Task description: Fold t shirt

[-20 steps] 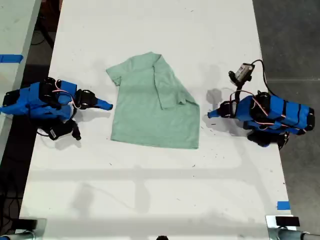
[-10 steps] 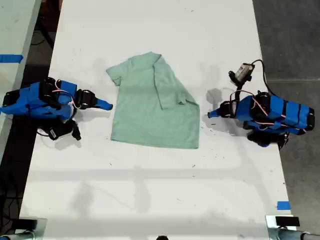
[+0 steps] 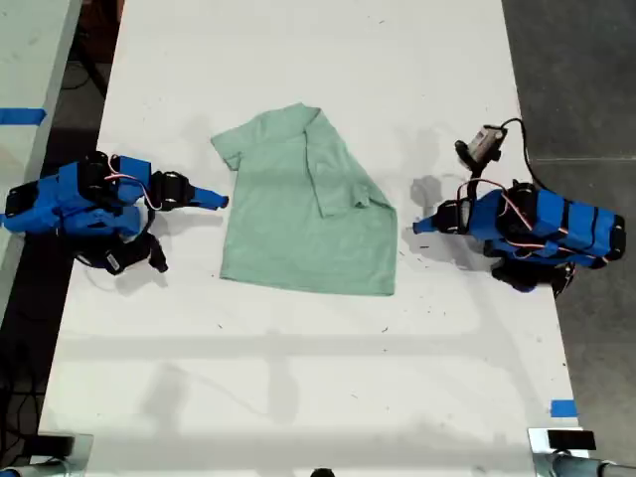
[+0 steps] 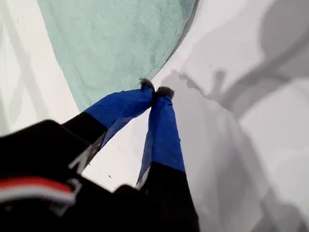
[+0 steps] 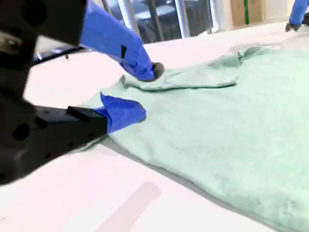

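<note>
The pale mint-green t shirt (image 3: 298, 234) lies flat mid-table, with one sleeve side folded over its body toward the exterior view's right. My first gripper (image 3: 221, 202) is on the arm at the exterior view's left. It is slightly open, its tips (image 4: 155, 91) just off the t shirt (image 4: 116, 43) edge and holding nothing. On the arm at the exterior view's right, my second gripper (image 3: 417, 228) is shut. Its fingers (image 5: 145, 92) sit low beside the t shirt (image 5: 231, 130) near the folded flap.
The white table (image 3: 298, 397) ends at dark floor on the exterior view's right. A second table with blue tape (image 3: 20, 115) stands at that view's left. More blue tape (image 3: 562, 407) marks the near right edge. A small camera on a cable (image 3: 484, 142) rises above the second arm.
My first gripper has shifted slightly toward the far side of the table and closer to the shirt's edge. The second arm and the shirt have not moved.
</note>
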Robot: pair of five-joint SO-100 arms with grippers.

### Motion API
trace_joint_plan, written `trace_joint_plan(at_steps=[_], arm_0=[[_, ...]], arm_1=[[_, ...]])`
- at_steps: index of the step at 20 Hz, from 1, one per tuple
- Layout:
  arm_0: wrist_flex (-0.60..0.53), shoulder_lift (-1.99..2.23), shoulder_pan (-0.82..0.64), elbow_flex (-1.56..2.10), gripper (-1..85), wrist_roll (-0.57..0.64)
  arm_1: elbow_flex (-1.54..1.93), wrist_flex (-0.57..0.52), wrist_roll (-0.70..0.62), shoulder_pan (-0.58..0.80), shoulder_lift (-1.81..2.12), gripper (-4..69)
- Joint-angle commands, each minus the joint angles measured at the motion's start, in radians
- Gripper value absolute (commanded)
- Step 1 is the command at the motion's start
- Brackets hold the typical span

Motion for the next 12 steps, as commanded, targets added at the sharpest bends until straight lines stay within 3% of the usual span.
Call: trace_joint_plan(at_steps=[1,3,4,5,7,9,11,12], arm_0=[[0.035,0.008,0.160,-0.029,10.6,-0.235],[0.040,0.008,0.218,-0.040,15.6,-0.253],[0.005,0.008,0.261,-0.043,19.0,-0.181],[-0.095,0.008,0.302,-0.026,22.8,-0.186],[-0.238,0.008,0.284,-0.017,17.0,-0.129],[-0.227,0.008,0.204,-0.026,17.1,-0.120],[-0.092,0.008,0.104,-0.021,17.4,-0.324],[-0.058,0.008,0.092,-0.012,18.7,-0.364]], arm_1=[[0.041,0.002,0.009,0.008,0.014,2.2],[0.041,0.002,0.011,0.009,0.014,2.2],[0.041,0.002,0.011,0.011,0.014,2.2],[0.041,0.002,0.011,0.011,0.014,2.2],[0.041,0.002,0.012,0.011,0.014,2.2],[0.041,0.003,0.014,0.011,0.014,2.2],[0.041,0.003,0.014,0.009,0.014,2.2],[0.041,0.003,0.014,0.009,0.014,2.2]])
